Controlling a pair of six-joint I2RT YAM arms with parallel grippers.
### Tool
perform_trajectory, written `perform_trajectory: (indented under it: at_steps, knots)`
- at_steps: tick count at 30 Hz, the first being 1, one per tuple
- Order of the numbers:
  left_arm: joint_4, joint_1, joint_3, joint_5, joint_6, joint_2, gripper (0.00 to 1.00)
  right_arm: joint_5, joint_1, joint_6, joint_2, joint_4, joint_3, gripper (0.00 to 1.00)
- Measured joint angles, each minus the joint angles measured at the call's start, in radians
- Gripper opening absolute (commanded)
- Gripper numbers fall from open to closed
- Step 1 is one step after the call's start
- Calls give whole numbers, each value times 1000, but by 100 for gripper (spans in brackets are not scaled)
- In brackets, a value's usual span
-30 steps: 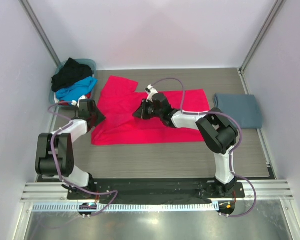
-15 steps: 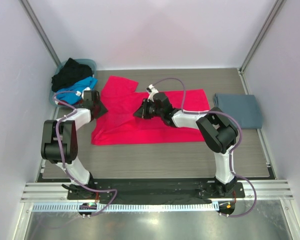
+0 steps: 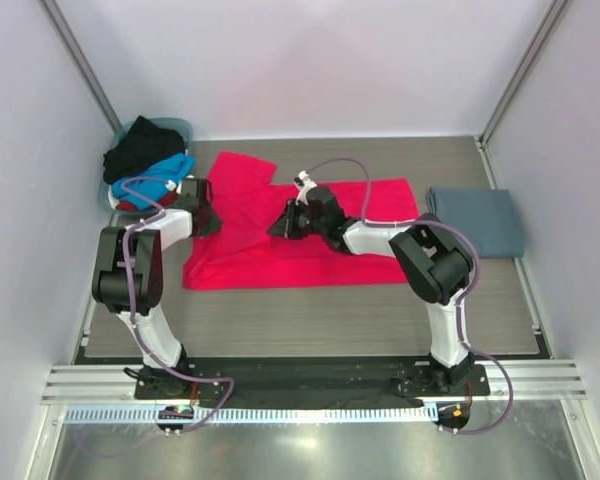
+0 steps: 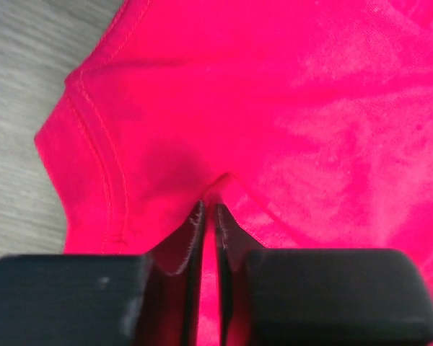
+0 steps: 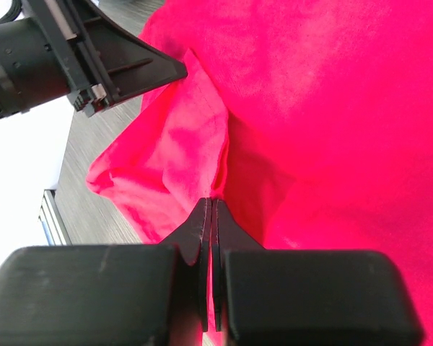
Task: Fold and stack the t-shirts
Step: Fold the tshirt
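The red-pink t-shirt [image 3: 280, 262] lies spread on the counter [image 3: 310, 320], under both hands. The left hand [image 4: 209, 210] has its fingers almost together and pinches a small ridge of the cloth; a stitched edge of the shirt runs just to the left of it. The right hand [image 5: 211, 205] is clamped on a raised fold of the same shirt. A folded grey-blue t-shirt [image 3: 477, 220] lies well apart, to the right of the right hand.

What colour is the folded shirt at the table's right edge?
The folded shirt is slate grey-blue, clearest in the top external view.
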Motion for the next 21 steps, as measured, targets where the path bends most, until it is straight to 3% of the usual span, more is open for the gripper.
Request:
perform_trajectory:
  at_steps: [4,12,21]
  knots:
    - [-18,0,26,-3,3,17,0,-2,-4,3,0,2,0,1]
    - [-38,0,27,-9,6,5,0,-8,-9,4,0,3,0,1]
    - [-49,0,-3,-55,6,-147,0,-9,-11,6,0,3,0,1]
